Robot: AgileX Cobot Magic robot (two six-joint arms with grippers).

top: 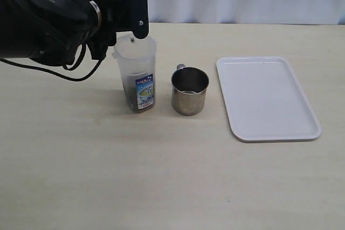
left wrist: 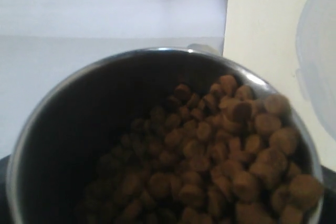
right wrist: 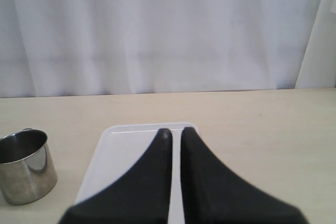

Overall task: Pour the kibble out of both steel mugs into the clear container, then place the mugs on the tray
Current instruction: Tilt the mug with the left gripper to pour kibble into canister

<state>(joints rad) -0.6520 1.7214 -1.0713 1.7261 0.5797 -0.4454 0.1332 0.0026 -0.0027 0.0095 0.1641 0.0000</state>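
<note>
Left wrist view: my left hand (top: pixel 123 24) grips a steel mug (left wrist: pixel 100 124) of kibble (left wrist: pixel 226 150) over the clear container (top: pixel 138 71); right hand (right wrist: pixel 176 135) closed, empty.

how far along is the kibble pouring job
Done: some kibble sits in the clear container, and the standing mug looks empty. In hand: the left end effector tips the held mug, kibble inside, over the container. Left: finish pouring, then set both mugs on the tray, which holds nothing yet.
</note>
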